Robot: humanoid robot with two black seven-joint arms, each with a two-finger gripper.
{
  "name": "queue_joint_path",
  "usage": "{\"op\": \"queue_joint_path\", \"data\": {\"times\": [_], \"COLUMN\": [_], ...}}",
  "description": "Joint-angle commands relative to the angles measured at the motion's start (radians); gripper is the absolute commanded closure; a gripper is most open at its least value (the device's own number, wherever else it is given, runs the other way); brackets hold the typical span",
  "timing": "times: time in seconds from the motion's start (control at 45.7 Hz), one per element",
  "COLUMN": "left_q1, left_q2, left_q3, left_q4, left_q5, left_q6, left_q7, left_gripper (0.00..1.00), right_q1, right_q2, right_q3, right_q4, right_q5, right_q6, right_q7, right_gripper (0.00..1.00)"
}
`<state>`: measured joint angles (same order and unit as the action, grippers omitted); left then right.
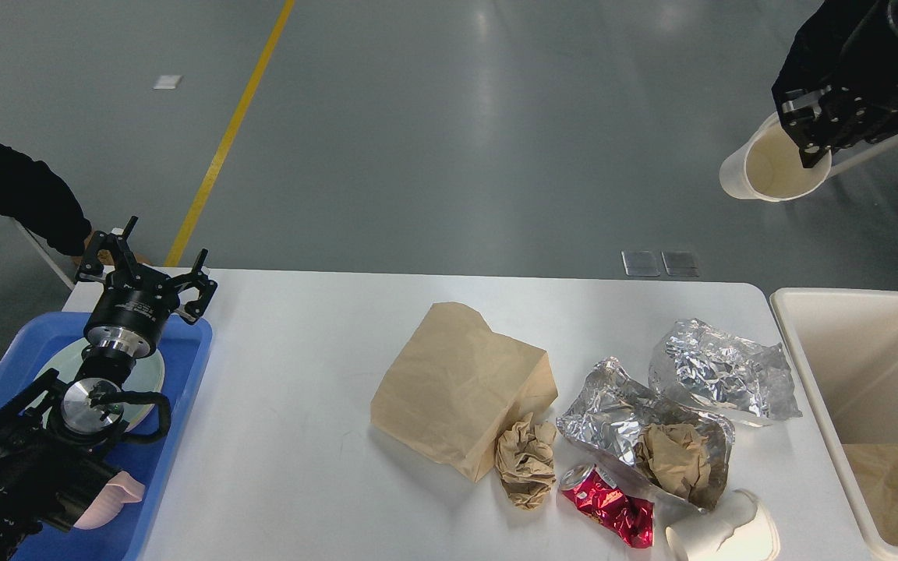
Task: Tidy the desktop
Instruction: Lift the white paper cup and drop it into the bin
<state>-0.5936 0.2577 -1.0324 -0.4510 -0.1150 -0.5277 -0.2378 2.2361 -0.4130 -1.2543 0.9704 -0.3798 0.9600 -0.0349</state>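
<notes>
In the head view, a white cup [772, 167] is gripped by the right gripper [807, 136], apparently beyond the cream bin [823, 366]. The left gripper [149, 269] is spread empty over the blue tray [184, 374]. Bag, foil, can remain on the surface [293, 436]; much is left.

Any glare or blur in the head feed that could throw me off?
Head view: sharp throughout; overhead lights leave pale streaks on the grey floor, bright highlights on the crumpled foil, and only soft shadows on the desktop. The right hand holding the paper cup is dark and its fingers are hard to separate.
</notes>
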Motion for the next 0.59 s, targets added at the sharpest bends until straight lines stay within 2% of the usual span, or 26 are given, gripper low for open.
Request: {"op": "queue_joint_path", "data": {"times": [0.0, 0.131, 0.263, 0.438, 0.569], "left_q1": [0.000, 0.000, 0.000, 0.000, 0.000], "left_q2": [0.000, 0.000, 0.000, 0.000, 0.000], "left_q3": [0.000, 0.000, 0.000, 0.000, 0.000], "left_q4": [0.000, 0.000, 0.000, 0.000, 0.000], "left_q5": [0.000, 0.000, 0.000, 0.000, 0.000], "left_q6": [0.000, 0.000, 0.000, 0.000, 0.000], "left_q7": [0.000, 0.000, 0.000, 0.000, 0.000], "left_gripper": [0.04, 0.04, 0.04, 0.04, 0.04], "right_q1": [-0.104, -0.361, -0.608, -0.861, -1.049], "right_q2": [-0.099, -0.202, -0.270, -0.271, -0.262], "right_q3": [-0.099, -0.152, -0.143, -0.106, -0.010], "right_q4": [-0.119, -0.347, -0.398, -0.401, -0.406], "right_q5": [-0.014, -0.065, -0.080, -0.080, -0.082], "right_q6": [0.000, 0.000, 0.000, -0.300, -0.492], "right_q7": [-0.003, -0.017, -0.016, -0.016, -0.016], "right_gripper": [1.00, 1.00, 1.00, 1.00, 1.00]}}
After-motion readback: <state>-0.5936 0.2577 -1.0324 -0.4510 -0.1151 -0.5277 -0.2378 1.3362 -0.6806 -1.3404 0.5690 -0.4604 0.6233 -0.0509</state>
